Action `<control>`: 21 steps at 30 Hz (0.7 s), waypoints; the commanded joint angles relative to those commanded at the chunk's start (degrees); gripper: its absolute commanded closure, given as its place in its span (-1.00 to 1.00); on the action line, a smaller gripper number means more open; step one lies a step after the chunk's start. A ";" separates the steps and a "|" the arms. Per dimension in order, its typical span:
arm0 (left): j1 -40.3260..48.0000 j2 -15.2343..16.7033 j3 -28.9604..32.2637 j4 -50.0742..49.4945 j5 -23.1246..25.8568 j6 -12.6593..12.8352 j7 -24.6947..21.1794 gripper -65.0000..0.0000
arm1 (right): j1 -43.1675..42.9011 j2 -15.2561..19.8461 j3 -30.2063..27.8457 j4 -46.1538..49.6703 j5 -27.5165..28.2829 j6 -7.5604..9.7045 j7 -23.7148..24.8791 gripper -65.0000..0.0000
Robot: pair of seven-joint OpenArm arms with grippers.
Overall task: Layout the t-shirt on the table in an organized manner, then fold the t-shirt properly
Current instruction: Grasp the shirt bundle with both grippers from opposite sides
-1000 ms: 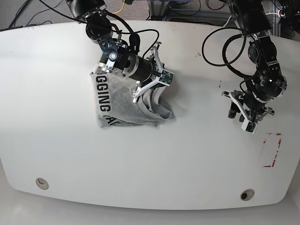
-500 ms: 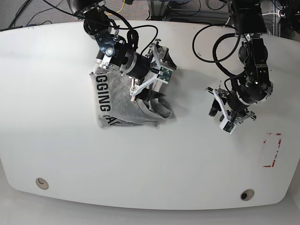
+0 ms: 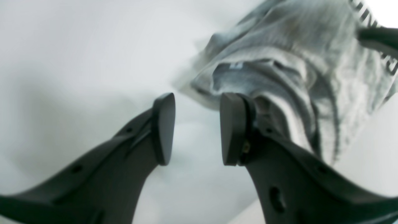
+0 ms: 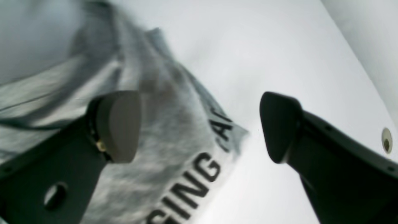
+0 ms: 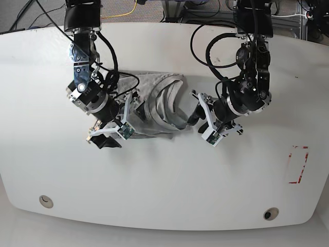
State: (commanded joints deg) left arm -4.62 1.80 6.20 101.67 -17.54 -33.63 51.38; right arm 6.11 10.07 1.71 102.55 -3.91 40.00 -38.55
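Counter (image 5: 169, 185), white and glossy, fills the base view, with the grey t-shirt (image 5: 157, 110) lying bunched in a crumpled heap just left of centre, its black lettering partly folded under. The garment is nowhere near flat, so the layout step appears to be only beginning and the folding is not yet in reach.

Both arms flank the heap. The right end effector (image 4: 199, 127) hangs over the lettered side with its jaws spread wide and nothing between them. The left end effector (image 3: 194, 129) sits low at the opposite edge, beside the ribbed collar (image 3: 264, 70), its jaws parted a little and empty, one pad close to the cloth.

The next move likely calls for each end effector to pinch a single layer at an outer edge and draw the shirt apart; taking several layers at once would only drag the bundle.

Around the scene: a red dashed rectangle (image 5: 298, 164) marked near the counter's right edge, well apart from the shirt, and two round grommet holes (image 5: 271, 213) along the near edge. Black cables (image 5: 205, 46) loop above the arms. Nothing on the counter blocks the spread.
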 joint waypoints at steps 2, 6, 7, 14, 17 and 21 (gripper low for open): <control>0.18 1.67 1.32 0.00 0.00 0.09 0.00 0.31 | 2.46 0.00 2.29 -3.60 2.02 0.00 0.00 -0.75; 0.70 4.84 2.99 -0.44 0.35 0.18 0.00 0.31 | 7.21 0.09 6.07 -12.31 5.80 0.00 0.09 -0.70; 1.05 5.36 3.34 -0.79 0.35 0.18 0.00 0.31 | 8.26 0.18 6.59 -14.24 6.33 0.00 0.09 -0.64; 2.11 7.20 5.89 -5.45 1.76 1.93 -0.18 0.67 | 13.36 3.08 6.86 -29.89 9.05 0.00 7.56 0.36; 2.81 7.20 7.65 -7.21 3.43 2.81 -0.26 0.69 | 13.98 3.34 6.86 -34.37 9.14 0.00 10.29 0.60; 3.08 7.20 8.09 -8.09 4.40 2.73 -0.26 0.69 | 13.36 2.99 6.86 -37.45 9.14 0.00 11.96 0.56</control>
State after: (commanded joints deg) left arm -1.54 9.00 14.29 93.58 -13.14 -30.90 51.12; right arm 19.47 13.05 8.57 65.10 5.23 40.00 -26.59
